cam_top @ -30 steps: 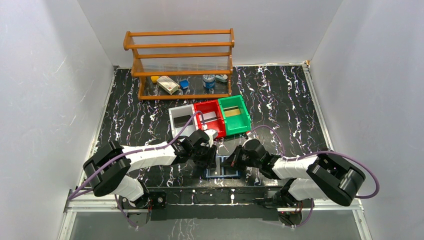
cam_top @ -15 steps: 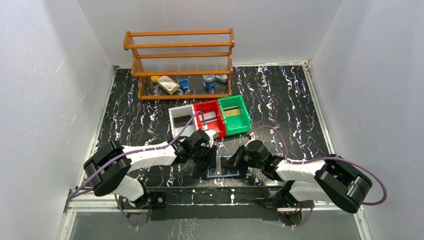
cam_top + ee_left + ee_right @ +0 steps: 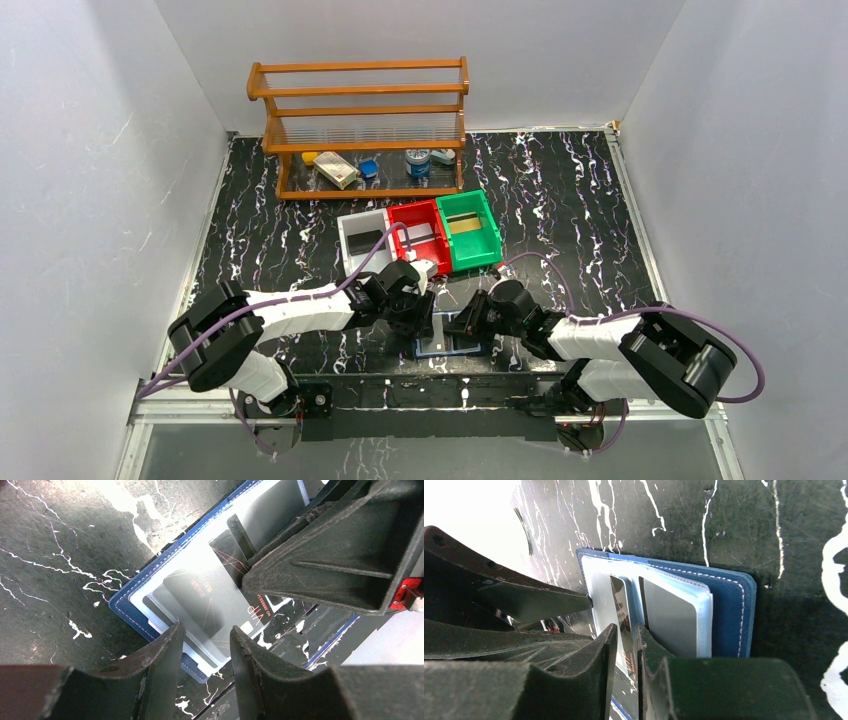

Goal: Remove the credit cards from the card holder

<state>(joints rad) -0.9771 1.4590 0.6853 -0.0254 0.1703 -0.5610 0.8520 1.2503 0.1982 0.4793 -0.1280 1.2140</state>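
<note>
The card holder (image 3: 447, 346) lies open and flat near the table's front edge, navy outside (image 3: 127, 612) and pale blue inside (image 3: 729, 610). Dark credit cards (image 3: 200, 600) with red VIP lettering sit in its clear pockets. One card (image 3: 621, 607) sticks out of its pocket toward the fold. My left gripper (image 3: 424, 322) hovers low over the holder's left corner, jaws (image 3: 206, 632) apart with nothing clamped. My right gripper (image 3: 461, 325) reaches in from the right. Its jaws (image 3: 626, 632) stand a narrow slit apart over that card's face, and its fingers (image 3: 325, 555) also fill the left wrist view.
A white bin (image 3: 362, 240), a red bin (image 3: 420, 232) and a green bin (image 3: 470, 228) stand just behind the two grippers. A wooden rack (image 3: 360, 110) with small items on its bottom shelf is at the back. White walls close in both sides.
My right gripper's jaws, shut a second ago, have parted slightly, and that wrist has shifted a little over the holder. The left arm has stayed put.
</note>
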